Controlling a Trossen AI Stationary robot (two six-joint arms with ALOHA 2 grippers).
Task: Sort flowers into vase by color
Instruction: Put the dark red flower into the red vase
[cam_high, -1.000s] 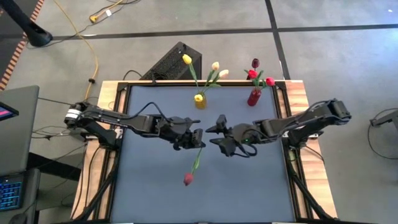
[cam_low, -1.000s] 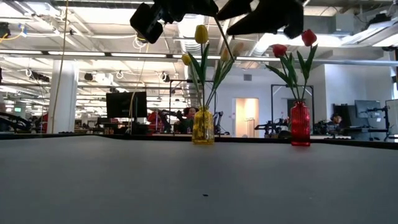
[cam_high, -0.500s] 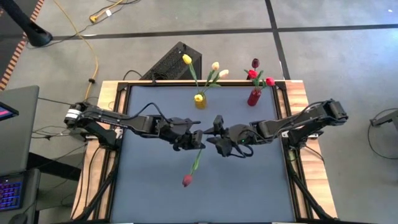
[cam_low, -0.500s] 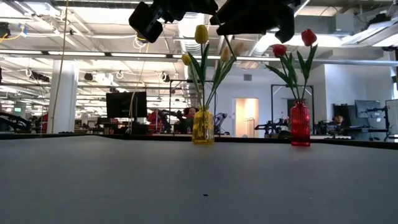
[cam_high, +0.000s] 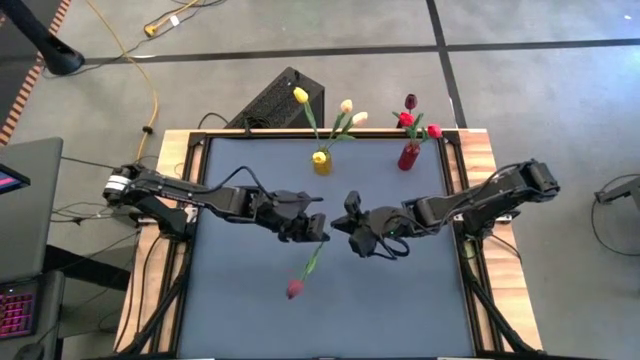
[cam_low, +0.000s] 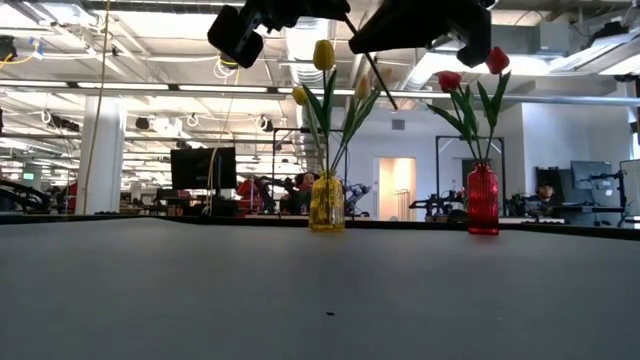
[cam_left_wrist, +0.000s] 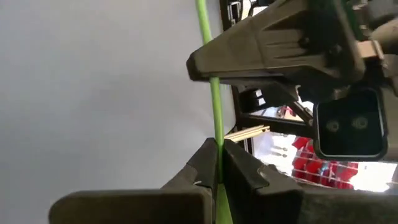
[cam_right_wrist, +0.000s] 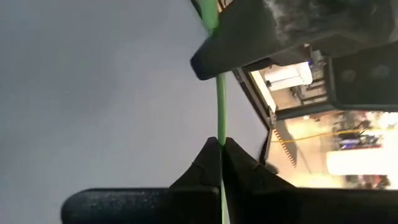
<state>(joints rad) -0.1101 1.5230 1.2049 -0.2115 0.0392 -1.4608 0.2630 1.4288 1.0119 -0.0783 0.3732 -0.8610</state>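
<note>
A red-headed flower (cam_high: 294, 289) with a thin green stem and a leaf is held in the air above the middle of the table. My left gripper (cam_high: 318, 229) and my right gripper (cam_high: 350, 224) face each other, fingertips close together, and both are shut on its stem. The head points toward the near edge. At the far edge a yellow vase (cam_high: 321, 162) holds yellow and cream flowers. A red vase (cam_high: 408, 156) beside it holds red ones. In the low view both grippers show only as dark shapes at the top. My left gripper pinches the green stem (cam_left_wrist: 216, 127) between its two fingers, which lie across it. It comes from the table's left, slanting a little downward. The flower is clear of the table. My right gripper pinches the same stem (cam_right_wrist: 221, 121) between its two fingers a short way along from the left gripper, on the side away from the head. It comes from the table's right, slanting a little downward, fingers across the stem.
The two vases (cam_low: 326, 203) (cam_low: 482, 200) stand upright near the far edge. The grey tabletop (cam_high: 260, 310) lies bare around and below the grippers. A black box (cam_high: 268, 100) lies on the floor beyond the far edge.
My right gripper, open a second ago beside the left gripper, has moved in a little toward it and shut on the stem. My left gripper has kept its hold, and the flower stays lifted.
</note>
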